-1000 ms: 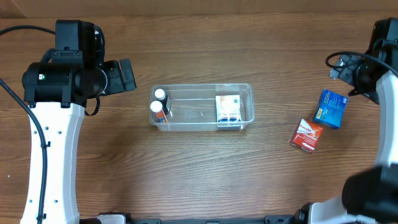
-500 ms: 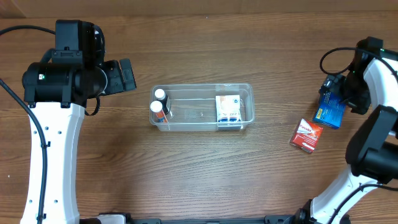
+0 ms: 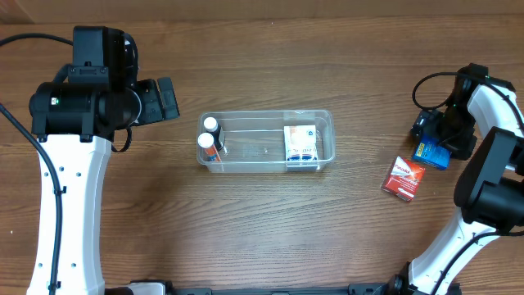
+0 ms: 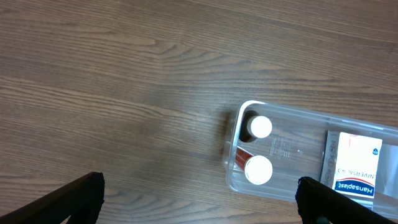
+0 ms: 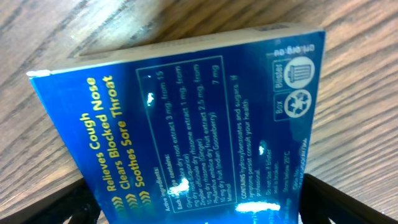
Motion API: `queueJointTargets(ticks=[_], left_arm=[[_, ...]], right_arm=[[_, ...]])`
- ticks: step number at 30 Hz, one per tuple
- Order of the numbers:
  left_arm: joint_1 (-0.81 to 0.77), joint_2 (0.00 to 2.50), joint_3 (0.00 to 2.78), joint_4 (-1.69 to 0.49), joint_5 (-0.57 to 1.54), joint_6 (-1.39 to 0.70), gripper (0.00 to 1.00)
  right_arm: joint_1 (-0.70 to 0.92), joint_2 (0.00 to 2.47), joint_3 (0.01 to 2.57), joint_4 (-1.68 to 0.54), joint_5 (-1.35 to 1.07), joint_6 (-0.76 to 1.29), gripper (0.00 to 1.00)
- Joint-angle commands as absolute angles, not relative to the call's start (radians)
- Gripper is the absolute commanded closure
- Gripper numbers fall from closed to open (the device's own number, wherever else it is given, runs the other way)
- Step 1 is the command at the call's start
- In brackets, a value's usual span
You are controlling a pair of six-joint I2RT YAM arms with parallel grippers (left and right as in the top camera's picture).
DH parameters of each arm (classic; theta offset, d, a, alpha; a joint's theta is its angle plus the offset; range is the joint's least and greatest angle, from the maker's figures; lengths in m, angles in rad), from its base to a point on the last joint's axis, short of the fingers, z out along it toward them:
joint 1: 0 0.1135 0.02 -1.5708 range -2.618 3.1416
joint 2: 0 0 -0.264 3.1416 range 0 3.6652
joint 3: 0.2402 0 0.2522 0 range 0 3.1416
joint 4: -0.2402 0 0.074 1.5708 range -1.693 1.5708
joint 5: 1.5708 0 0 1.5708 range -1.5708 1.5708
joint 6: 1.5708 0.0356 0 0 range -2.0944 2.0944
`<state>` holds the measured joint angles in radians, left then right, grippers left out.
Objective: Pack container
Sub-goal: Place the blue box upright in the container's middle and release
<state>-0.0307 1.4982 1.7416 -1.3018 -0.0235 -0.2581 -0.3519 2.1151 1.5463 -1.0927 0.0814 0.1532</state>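
Note:
The clear plastic container (image 3: 266,114) lies at the table's middle. It holds two white-capped bottles (image 3: 205,141) at its left end and a white box (image 3: 300,143) at its right end. It also shows in the left wrist view (image 4: 292,186). A blue box (image 3: 431,153) lies at the far right, with a red box (image 3: 404,179) just in front of it. My right gripper (image 3: 435,135) is down over the blue box (image 5: 199,112), open, with a finger at each side of it. My left gripper (image 4: 199,205) is open and empty, high and left of the container.
The left arm's white column (image 3: 70,213) stands along the left side. The right arm (image 3: 491,164) stands along the right edge with a black cable (image 3: 422,86) looping beside it. Bare wooden table (image 3: 262,229) runs along the front.
My right arm has swung left and come down over the blue box, which now sits between its fingers. The left arm and the container have not moved.

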Motion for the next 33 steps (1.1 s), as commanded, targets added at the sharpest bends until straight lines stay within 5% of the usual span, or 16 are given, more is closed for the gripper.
queueJointTargets(ticks=[1, 4, 17, 25, 33], left_arm=[[-0.026, 1.501, 1.754, -1.301, -0.030, -0.250, 0.00], [-0.026, 1.501, 1.754, -1.301, -0.030, -0.250, 0.00], [-0.026, 1.501, 1.754, -1.301, -0.030, -0.247, 0.00], [-0.026, 1.501, 1.754, -1.301, -0.030, -0.247, 0.00], [-0.026, 1.501, 1.754, -1.302, -0.029, -0.247, 0.00]], right_arm=[[-0.356, 2.123, 1.542, -1.088, 0.064, 0.155, 0.14], [-0.356, 2.123, 1.542, -1.089, 0.065, 0.155, 0.29], [-0.292, 1.983, 1.861, -1.342, -0.065, 0.155, 0.29], [0.093, 1.707, 1.913, -1.407, -0.069, 0.210, 0.28], [0.489, 1.731, 1.831, -1.278, -0.054, 0.418, 0.28]])
